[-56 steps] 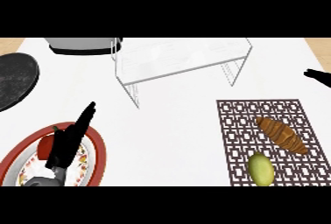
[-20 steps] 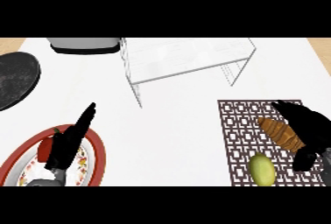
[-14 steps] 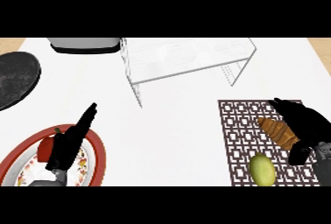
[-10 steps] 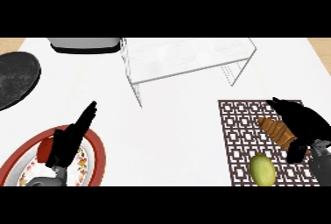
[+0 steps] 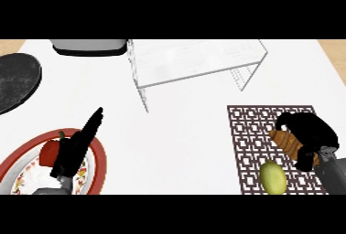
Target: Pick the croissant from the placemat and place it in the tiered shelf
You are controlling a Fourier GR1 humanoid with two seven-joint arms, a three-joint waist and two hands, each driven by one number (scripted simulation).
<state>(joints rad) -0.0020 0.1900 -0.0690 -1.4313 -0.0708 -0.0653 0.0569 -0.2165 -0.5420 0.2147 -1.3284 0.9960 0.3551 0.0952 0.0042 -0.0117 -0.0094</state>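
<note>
In the head view, the right hand [image 5: 312, 133] is curling over the croissant [image 5: 284, 140], its fingers and thumb wrapping round the pastry's right side and hiding much of it. The croissant is lying on the brown patterned placemat [image 5: 251, 128] at the right of the white tabletop [image 5: 182, 132], and a yellow-green fruit [image 5: 272, 177] is sitting just near of it on the same mat. The clear tiered shelf [image 5: 196, 61] is standing at the far side, only a little apart from the mat. The left hand [image 5: 78, 147] is resting at the near left with fingers straight, over a red-rimmed plate [image 5: 99, 157] that is carrying a red fruit [image 5: 51, 152]. A dark round pan [image 5: 15, 82] is sitting at the far left.
</note>
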